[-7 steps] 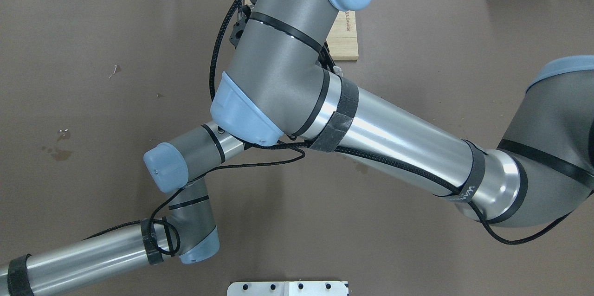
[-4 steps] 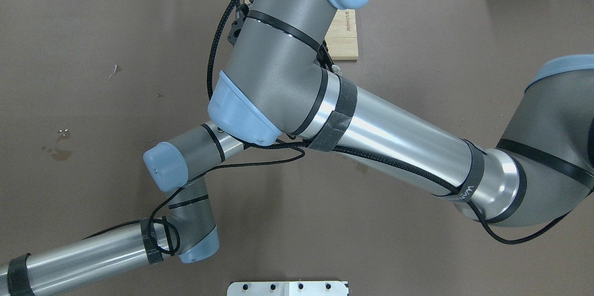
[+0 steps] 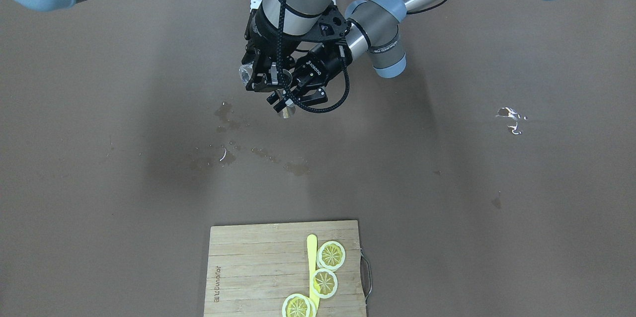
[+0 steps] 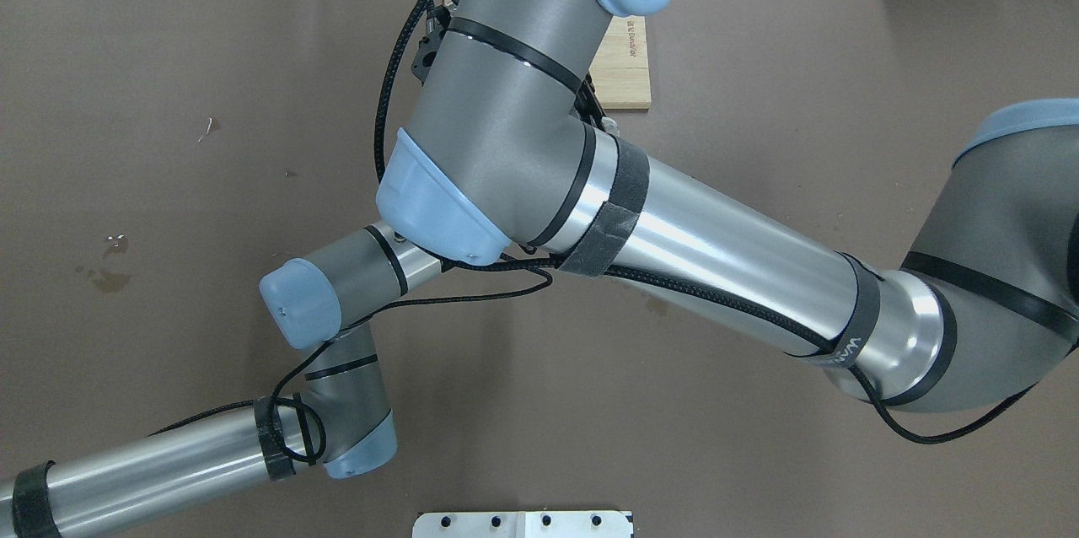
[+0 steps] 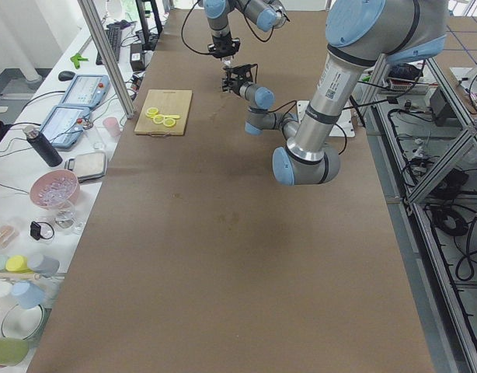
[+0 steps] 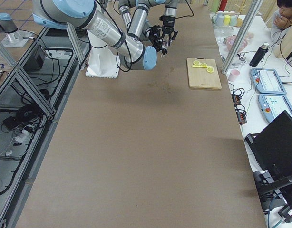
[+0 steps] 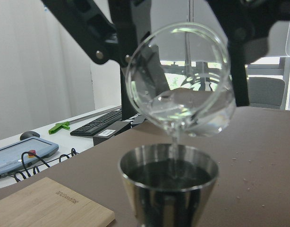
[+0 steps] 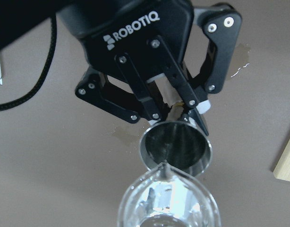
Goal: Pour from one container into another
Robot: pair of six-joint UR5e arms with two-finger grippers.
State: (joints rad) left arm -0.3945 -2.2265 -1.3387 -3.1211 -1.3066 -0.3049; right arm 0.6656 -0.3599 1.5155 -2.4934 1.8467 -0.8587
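Observation:
My left gripper point(image 8: 178, 118) is shut on a steel measuring cup point(image 8: 175, 149), holding it upright above the table. In the left wrist view the same cup point(image 7: 168, 189) has liquid inside. Just above it my right gripper point(image 3: 263, 81) is shut on a clear glass point(image 7: 183, 85), tipped over with its lip at the cup's rim. A thin stream of liquid point(image 7: 174, 146) runs from the glass into the cup. In the front-facing view the glass point(image 3: 244, 73), the cup point(image 3: 287, 111) and the left gripper point(image 3: 290, 98) sit close together. In the overhead view the right arm hides both grippers.
A wooden cutting board point(image 3: 248, 267) with lemon slices point(image 3: 331, 255) and a yellow stick lies at the far table edge, partly seen in the overhead view point(image 4: 628, 66). Wet spill marks point(image 3: 223, 113) spot the brown table below the grippers. Bottles and bowls point(image 5: 56, 186) crowd the side bench.
The right arm's wrist and elbow cap have shifted very slightly to the left and up in the overhead view. The left arm has stayed where it was.

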